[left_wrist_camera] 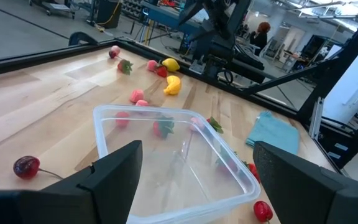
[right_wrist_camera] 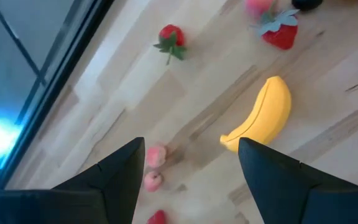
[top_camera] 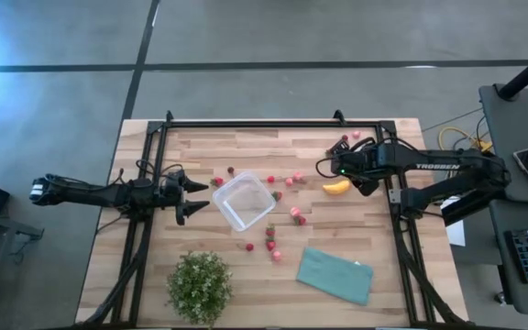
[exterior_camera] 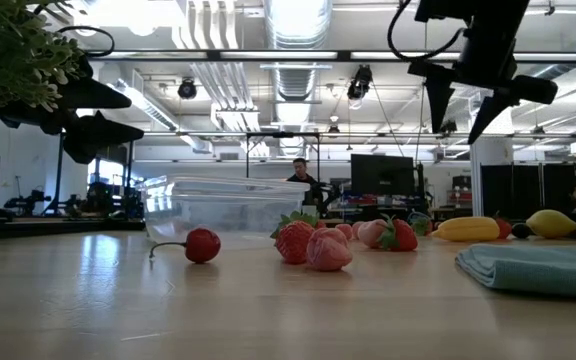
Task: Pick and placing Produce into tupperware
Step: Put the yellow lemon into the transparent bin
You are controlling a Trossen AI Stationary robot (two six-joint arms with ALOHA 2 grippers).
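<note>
High view shows the right end effector (top_camera: 344,167) open and empty above the tabletop (top_camera: 209,147), just beside the banana (top_camera: 336,187); the left end effector (top_camera: 193,198), fingers spread and empty, waits at the empty tupperware (top_camera: 243,202). Risk noted: the banana lies off-centre from the fingers and could skid aside as they close, and strawberries (top_camera: 298,217) lie scattered close by.

I'm looking past my right gripper (right_wrist_camera: 188,171), whose two dark fingers are standing apart above the pale wooden table (right_wrist_camera: 135,93) with nothing between them. A yellow banana (right_wrist_camera: 263,121) is lying just beyond one finger, a red strawberry (right_wrist_camera: 280,32) farther past it, and another strawberry (right_wrist_camera: 170,39) is sitting alone (leafy cap showing). Two small pink fruits (right_wrist_camera: 155,167) are resting beside the other finger.
</note>
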